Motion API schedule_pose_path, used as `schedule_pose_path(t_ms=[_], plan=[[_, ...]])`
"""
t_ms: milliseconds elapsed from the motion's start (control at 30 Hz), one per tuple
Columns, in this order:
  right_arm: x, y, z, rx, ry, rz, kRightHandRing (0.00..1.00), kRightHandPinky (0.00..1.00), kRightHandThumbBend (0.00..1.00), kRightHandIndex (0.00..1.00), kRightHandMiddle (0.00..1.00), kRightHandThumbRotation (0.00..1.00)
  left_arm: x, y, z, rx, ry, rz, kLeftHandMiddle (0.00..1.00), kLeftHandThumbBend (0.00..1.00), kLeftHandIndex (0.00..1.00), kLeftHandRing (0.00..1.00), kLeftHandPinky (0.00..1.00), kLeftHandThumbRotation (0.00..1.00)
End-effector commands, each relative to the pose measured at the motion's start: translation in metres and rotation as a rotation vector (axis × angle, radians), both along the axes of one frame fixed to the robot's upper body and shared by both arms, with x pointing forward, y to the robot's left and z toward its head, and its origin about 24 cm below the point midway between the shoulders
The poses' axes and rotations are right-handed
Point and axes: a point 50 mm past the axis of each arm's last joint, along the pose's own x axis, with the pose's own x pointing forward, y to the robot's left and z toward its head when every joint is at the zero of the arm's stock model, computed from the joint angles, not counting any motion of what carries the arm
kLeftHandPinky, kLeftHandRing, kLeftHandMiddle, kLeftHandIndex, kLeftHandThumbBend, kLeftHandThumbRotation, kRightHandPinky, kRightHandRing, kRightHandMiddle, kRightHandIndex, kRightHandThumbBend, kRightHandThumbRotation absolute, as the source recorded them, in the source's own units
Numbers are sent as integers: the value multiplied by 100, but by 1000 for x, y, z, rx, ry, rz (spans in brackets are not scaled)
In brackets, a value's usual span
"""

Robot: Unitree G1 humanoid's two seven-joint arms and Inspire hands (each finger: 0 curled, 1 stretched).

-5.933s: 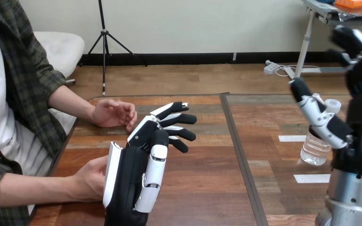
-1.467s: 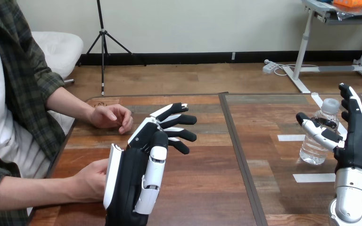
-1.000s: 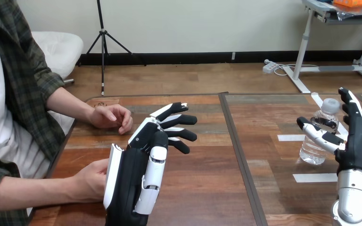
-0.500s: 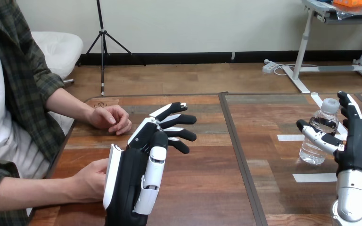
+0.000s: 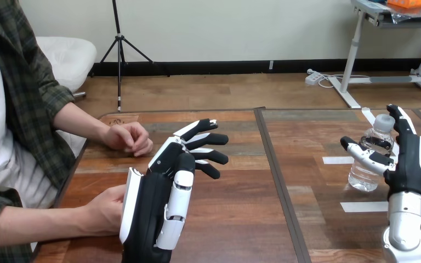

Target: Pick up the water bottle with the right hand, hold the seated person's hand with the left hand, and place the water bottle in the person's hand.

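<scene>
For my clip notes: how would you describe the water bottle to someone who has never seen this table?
Go to the right half of the wooden table. There, by two white tape strips, the water bottle stands upright beside the robot's open right hand. It is the only clear thing, with a white cap.

Beyond your brown wood-plank tabletop (image 5: 241, 219), split by a dark seam (image 5: 278, 170), a wooden plank floor (image 5: 225, 90) meets a cream wall (image 5: 225, 27) at a black baseboard (image 5: 225, 67). A black tripod (image 5: 121, 41) stands beside a white cushioned seat (image 5: 68, 55); at far right, a white-legged desk (image 5: 354, 46), a white power strip (image 5: 314, 79) near its foot.
</scene>
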Motion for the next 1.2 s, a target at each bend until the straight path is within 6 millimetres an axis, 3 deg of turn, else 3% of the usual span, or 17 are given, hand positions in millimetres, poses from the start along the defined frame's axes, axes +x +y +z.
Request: schedule_pose_path(t_ms=[0, 1167], plan=[[25, -2, 35, -43, -88, 29, 94, 94, 70, 89, 92, 0, -4, 2, 7, -19, -30, 19, 69, 18, 76, 59, 46, 97], [34, 4, 36, -28, -31, 54, 92, 91, 69, 87, 90, 0, -4, 2, 8, -19, -29, 20, 69, 17, 75, 59, 45, 97]])
